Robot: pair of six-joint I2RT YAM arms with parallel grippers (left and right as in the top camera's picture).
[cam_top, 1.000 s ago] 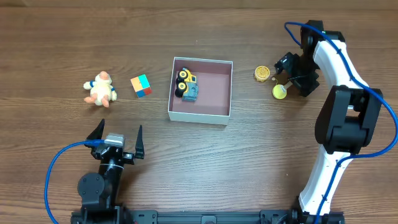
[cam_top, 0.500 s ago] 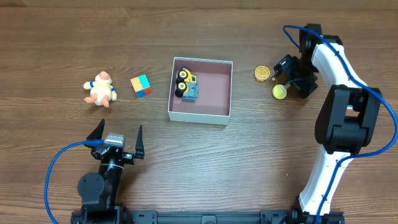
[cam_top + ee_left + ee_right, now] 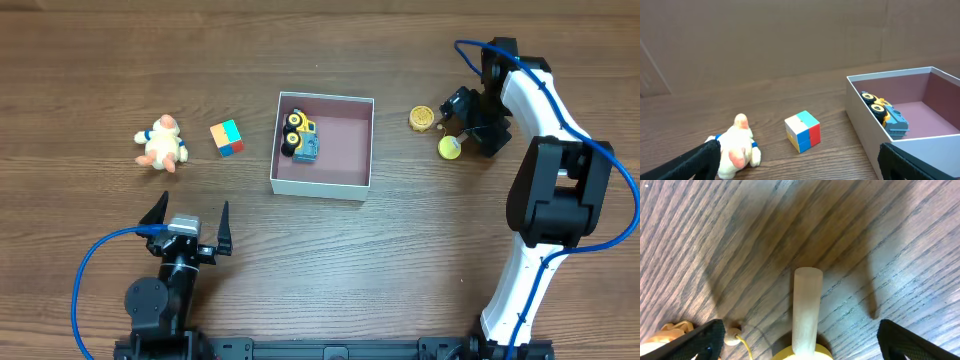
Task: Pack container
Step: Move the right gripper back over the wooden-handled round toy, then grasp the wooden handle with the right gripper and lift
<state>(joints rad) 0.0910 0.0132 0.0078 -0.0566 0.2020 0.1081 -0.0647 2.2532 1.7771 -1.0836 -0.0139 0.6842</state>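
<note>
**Open box at mid-table, both grippers spread**

A brown wooden table (image 3: 400,260) with long, dark grain is seen filling the overhead view. In the left wrist view a plain brown panel (image 3: 765,35) is seen standing behind the table's far edge, and no more of the room is shown.

The white and black right arm (image 3: 545,200) is stretched up the right side of the table. The left arm (image 3: 160,295) is folded low at the near edge. A blue cable (image 3: 85,270) is looped beside it.

The container (image 3: 320,186), a square, shallow white box with a dusty pink floor, is set near the middle of the table, open side up. A yellow, black and blue toy truck (image 3: 301,136) is lodged inside it, against the left wall towards the far corner.

A pale plush toy (image 3: 161,143) is laid well to the left of the box. A coloured cube (image 3: 227,138) is placed between the two, apart from both.

To the right of the box a small gold round piece (image 3: 422,119) is found, and just beside it a smaller yellow piece (image 3: 450,148) with a pale stick (image 3: 806,305).

The left gripper (image 3: 192,206) is held with its fingers wide apart, pointed towards the toys, with nothing between them. The right gripper (image 3: 800,339) is lowered over the yellow piece. Its fingers are spread to either side of the stick and are not touching it
</note>
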